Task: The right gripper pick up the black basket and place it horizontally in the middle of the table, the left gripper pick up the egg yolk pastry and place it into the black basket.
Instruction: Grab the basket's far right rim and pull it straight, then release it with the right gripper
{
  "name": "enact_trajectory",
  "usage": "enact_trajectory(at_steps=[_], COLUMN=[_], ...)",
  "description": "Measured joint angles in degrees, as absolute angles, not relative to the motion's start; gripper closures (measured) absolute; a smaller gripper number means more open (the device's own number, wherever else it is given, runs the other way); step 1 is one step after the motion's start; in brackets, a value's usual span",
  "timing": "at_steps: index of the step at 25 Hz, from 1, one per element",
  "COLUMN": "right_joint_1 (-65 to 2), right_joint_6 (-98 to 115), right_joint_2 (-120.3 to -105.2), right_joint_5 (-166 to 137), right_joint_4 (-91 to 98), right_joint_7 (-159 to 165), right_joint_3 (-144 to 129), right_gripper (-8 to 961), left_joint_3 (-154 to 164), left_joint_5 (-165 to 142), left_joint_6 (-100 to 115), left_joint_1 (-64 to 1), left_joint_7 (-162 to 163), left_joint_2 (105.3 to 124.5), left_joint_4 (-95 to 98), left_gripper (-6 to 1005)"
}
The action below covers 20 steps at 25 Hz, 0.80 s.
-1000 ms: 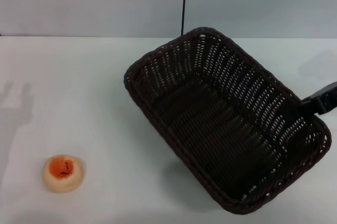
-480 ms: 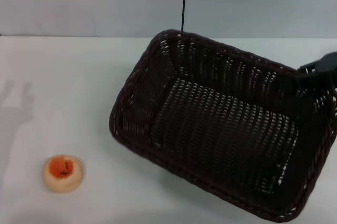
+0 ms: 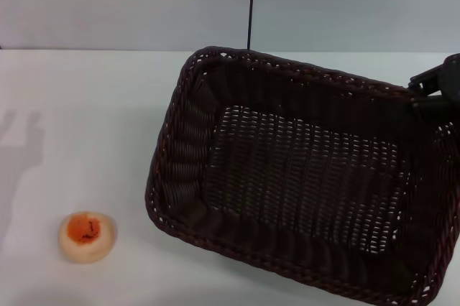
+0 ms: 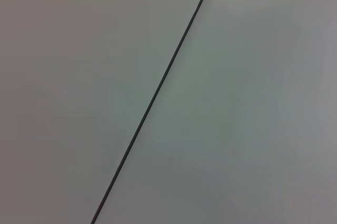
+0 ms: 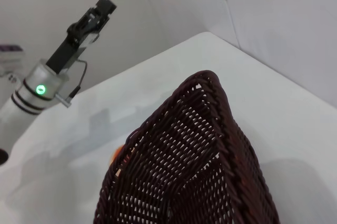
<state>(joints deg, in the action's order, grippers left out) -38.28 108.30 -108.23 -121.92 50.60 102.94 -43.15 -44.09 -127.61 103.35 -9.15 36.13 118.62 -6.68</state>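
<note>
White table [image 3: 86, 119]: black basket [image 3: 302, 177] long axis crosswise, slightly skewed.

The right hand [image 3: 433, 94] sits at the right edge of the head view, dark and only partly in sight, clamped on the far right rim of the black basket [image 3: 302, 177]. The left hand [image 5: 89, 19] shows in the right wrist view, raised well above the tabletop [image 5: 274, 108], arm angled upward, idle.

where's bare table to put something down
Bare white table lies between the dark woven wicker basket and the small round orange-topped pastry, and behind the pastry. The right side is crowded by the basket and the right gripper.
</note>
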Motion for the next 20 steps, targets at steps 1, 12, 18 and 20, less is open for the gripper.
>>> enact_trajectory(at_steps=[1,12,18,20], right_joint_1=[-38.31,-40.62,-41.67,-41.78], right_joint_6=[108.35,110.62,110.4,110.3], right_joint_2=[-108.08,-107.44,-107.4,-107.41], right_joint_5=[-121.9,-122.14,-122.98,-123.0], right_joint_4=[50.69,51.28,51.28,51.2], right_joint_7=[101.95,91.76,86.52,85.4], right_joint_3=[-43.09,-43.57,-44.03,-44.03], right_gripper=[736,721,713,710], left_joint_3=[-44.1,-43.75,-43.6,-43.54], left_joint_5=[-127.61,-127.84,-128.0,-128.02], left_joint_6=[103.35,103.49,103.93,104.03], left_joint_1=[-9.16,-9.01,-8.7,-8.66], left_joint_7=[36.22,38.49,41.04,41.22], left_joint_2=[118.6,118.56,118.56,118.56], left_joint_4=[-6.68,-6.68,-6.68,-6.68], left_gripper=[559,555,552,552])
